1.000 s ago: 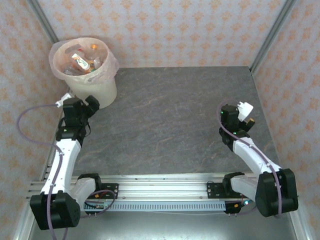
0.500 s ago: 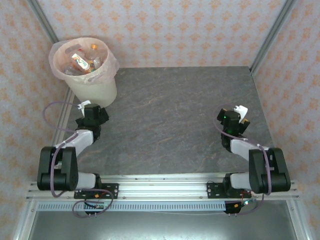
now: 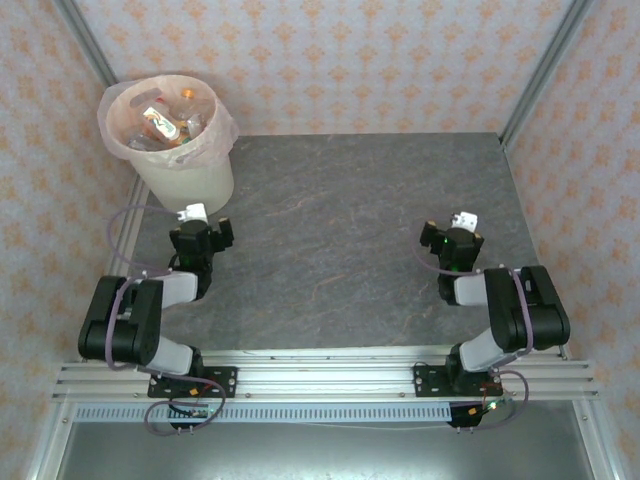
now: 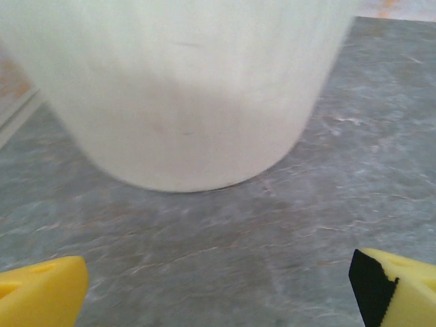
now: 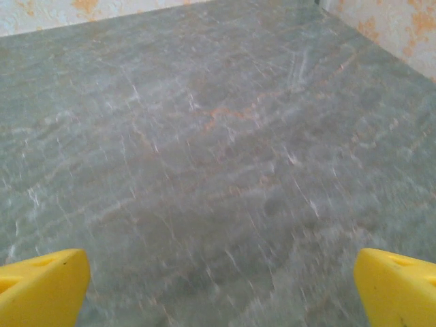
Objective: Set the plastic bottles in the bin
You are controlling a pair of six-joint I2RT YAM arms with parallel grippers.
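Observation:
The bin (image 3: 196, 184) is a cream-white wastebasket with a pinkish bag liner, standing at the table's far left corner. Several plastic bottles (image 3: 163, 122) with orange and red labels lie piled inside it. My left gripper (image 3: 204, 232) sits low over the table just in front of the bin, open with nothing between its fingers. In the left wrist view the bin's wall (image 4: 184, 88) looms close ahead of my left gripper (image 4: 218, 293), with its yellow fingertips (image 4: 41, 293) spread wide. My right gripper (image 3: 456, 238) hangs low at the right, and in the right wrist view it (image 5: 221, 289) is open and holds nothing.
Both arms are folded back near their bases on the rail (image 3: 320, 370). The dark grey stone-patterned table (image 3: 340, 220) is bounded by patterned walls with metal corner posts (image 3: 545, 65). Bare tabletop (image 5: 204, 136) lies ahead of the right gripper.
Both arms have folded down and back toward their bases. The left gripper slid right and nearer, away from the bin's side. The right gripper shifted slightly left. Both stayed open.

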